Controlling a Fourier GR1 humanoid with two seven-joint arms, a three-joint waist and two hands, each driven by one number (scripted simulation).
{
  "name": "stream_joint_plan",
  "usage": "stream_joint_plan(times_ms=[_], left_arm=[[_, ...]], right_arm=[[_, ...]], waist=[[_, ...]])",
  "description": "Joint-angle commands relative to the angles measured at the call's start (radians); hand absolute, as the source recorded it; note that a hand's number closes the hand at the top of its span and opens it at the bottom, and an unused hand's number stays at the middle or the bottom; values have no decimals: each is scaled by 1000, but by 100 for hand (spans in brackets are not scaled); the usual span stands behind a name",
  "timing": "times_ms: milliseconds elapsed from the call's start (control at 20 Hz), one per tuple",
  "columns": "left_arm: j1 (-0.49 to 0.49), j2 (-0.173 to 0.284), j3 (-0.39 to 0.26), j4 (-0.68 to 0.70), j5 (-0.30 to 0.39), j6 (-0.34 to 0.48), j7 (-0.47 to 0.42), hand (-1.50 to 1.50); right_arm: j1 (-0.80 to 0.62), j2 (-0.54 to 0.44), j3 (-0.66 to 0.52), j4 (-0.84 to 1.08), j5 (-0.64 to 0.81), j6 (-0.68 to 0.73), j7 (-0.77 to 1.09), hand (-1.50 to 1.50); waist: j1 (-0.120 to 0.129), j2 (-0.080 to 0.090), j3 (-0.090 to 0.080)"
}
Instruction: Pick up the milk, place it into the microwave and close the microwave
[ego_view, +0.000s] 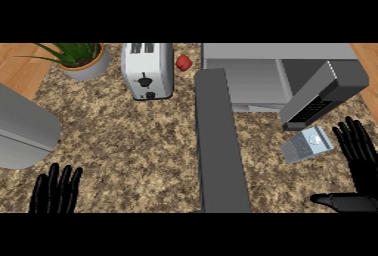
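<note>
Upright milk carton (308, 144) beside right hand (360, 159)

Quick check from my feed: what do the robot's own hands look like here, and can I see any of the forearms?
Both hands are plain matte black, with slim, segmented fingers and a thicker thumb. The left hand shows only its fingers at the lower left edge. The right hand shows fingers, palm and thumb at the lower right. No cables or markings are visible, and neither forearm shows in this view.
</note>
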Motion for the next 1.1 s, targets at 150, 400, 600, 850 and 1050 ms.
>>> stream_joint_plan(times_ms=[150,400,600,850,1050], left_arm=[[87,19,-24,-20,-7,-29,-53,-150],[96,14,-46,-69,-16,5,-5,-150],[44,22,-1,14,24,-33,-64,-150],[84,-2,-89,10,-44,-7,-75,-150],[162,38,-46,-5,9,-53,-125,-150]], right_arm=[[-120,8,-6,228,97,-106,-96,-150],[-143,-31,-31,480,156,-111,-323,-150],[-281,-76,-40,757,189,-108,-467,-150],[-328,-120,-50,929,215,-115,-604,-150],[-363,-143,-60,1055,221,-126,-695,-150]], waist=[[1,0,0],[0,0,0],[6,2,1],[6,2,1],[11,3,2]])
